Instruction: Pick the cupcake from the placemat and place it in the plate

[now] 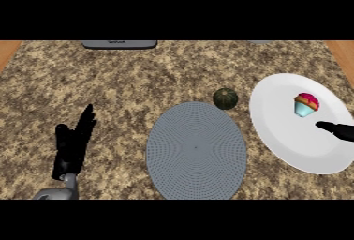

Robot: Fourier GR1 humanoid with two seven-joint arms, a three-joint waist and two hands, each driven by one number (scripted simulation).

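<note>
The cupcake (pixel 306 104), pink frosting over a light blue wrapper, lies on its side on the white plate (pixel 290 140) at the right. The grey round placemat (pixel 196 150) lies in the middle with nothing on it. My right hand (pixel 338 130) enters from the right edge over the plate, a little below and right of the cupcake, not touching it; only a finger shows. My left hand (pixel 72 143) rests open at the lower left, fingers up, holding nothing.
A dark green round squash (pixel 225 98) sits between the placemat's top edge and the plate's left rim. A grey appliance edge (pixel 119 44) shows at the counter's back. Wooden edges border the counter at both top corners.
</note>
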